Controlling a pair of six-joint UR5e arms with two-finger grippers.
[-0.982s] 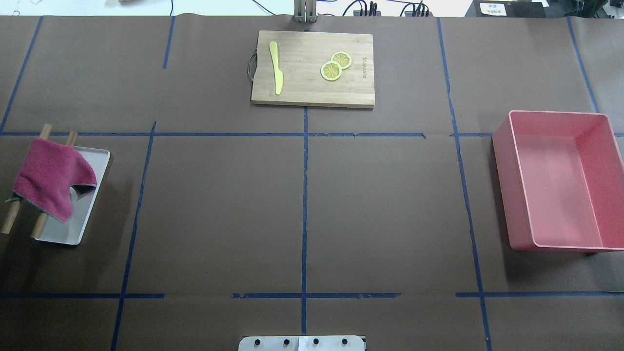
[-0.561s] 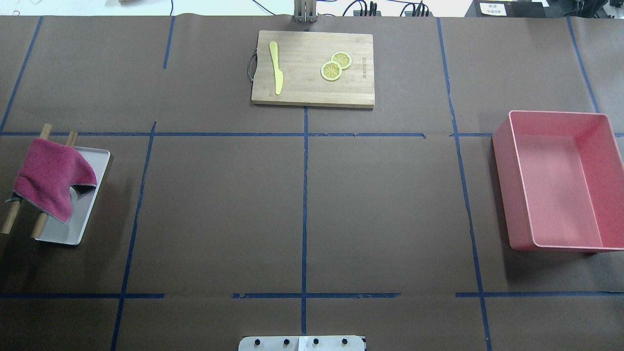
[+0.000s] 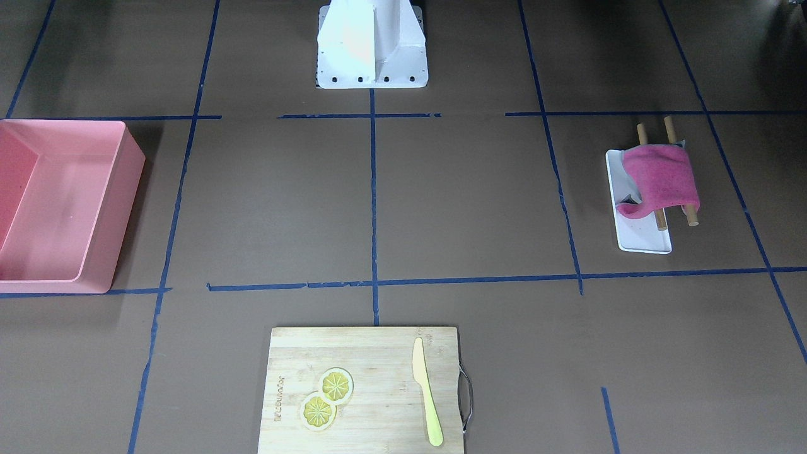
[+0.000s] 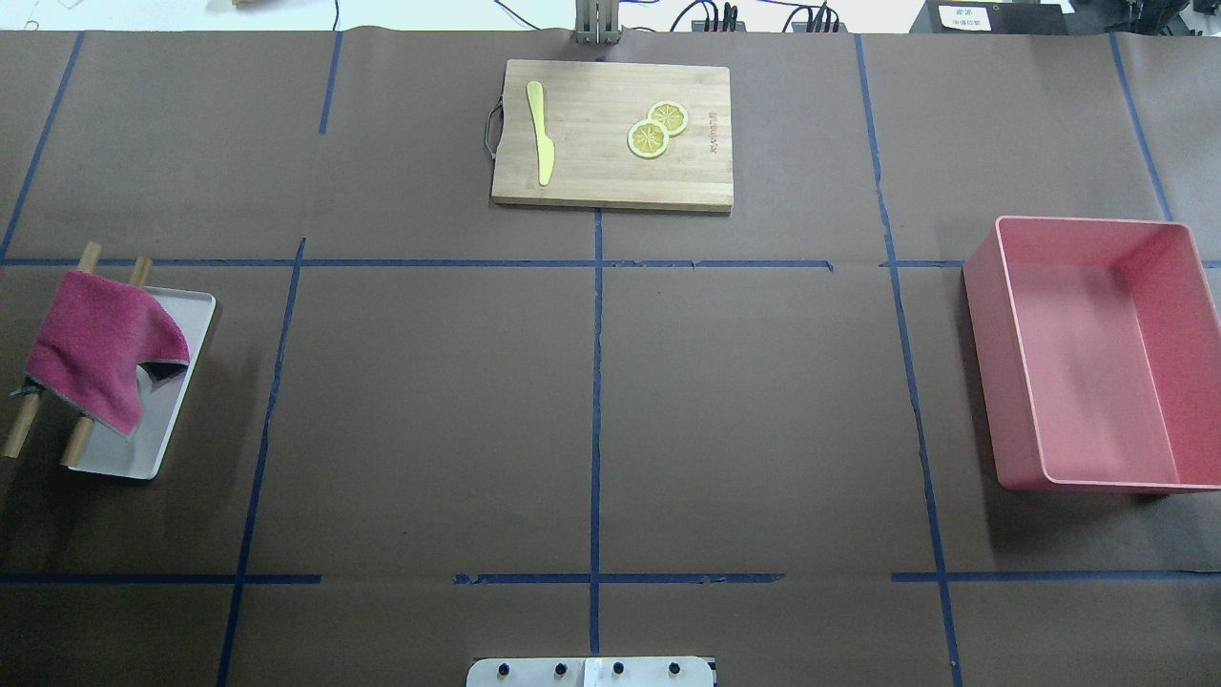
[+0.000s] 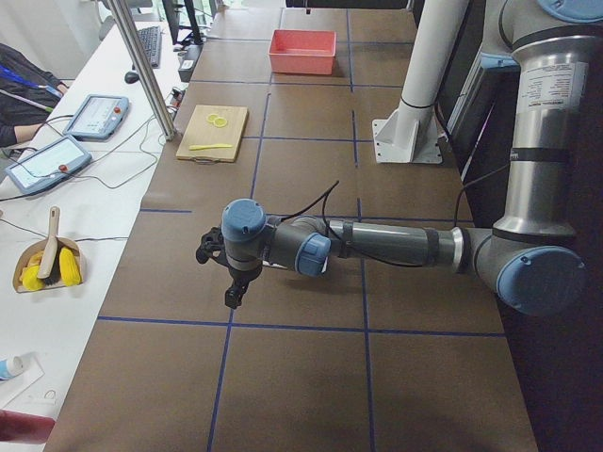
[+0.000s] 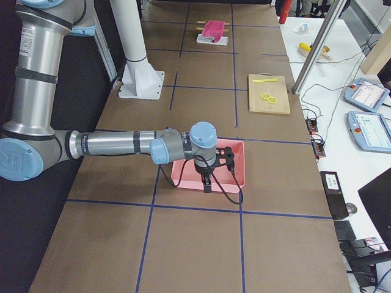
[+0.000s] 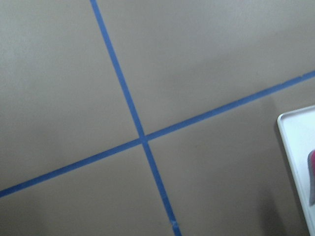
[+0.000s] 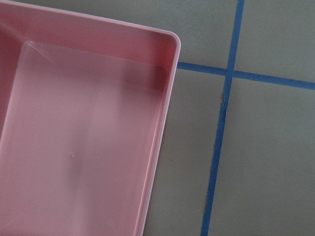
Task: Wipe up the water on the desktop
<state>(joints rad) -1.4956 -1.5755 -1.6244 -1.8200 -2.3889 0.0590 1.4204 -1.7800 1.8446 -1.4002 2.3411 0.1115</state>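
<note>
The desktop (image 4: 429, 410) is a matte brown surface marked with blue tape lines; I see no water on it. A magenta cloth (image 4: 100, 348) hangs over two wooden rods above a white tray (image 4: 124, 458) at the left edge; it also shows in the front view (image 3: 659, 176). My left gripper (image 5: 233, 294) shows only in the left side view, above bare desktop; it is open. My right gripper (image 6: 208, 185) shows only in the right side view, above the pink bin (image 6: 235, 162); it is open.
The pink bin (image 4: 1097, 353) stands at the right edge. A wooden cutting board (image 4: 611, 134) at the far middle holds a yellow knife (image 4: 541, 134) and lemon slices (image 4: 656, 129). The robot's base plate (image 4: 591, 673) is at the near edge.
</note>
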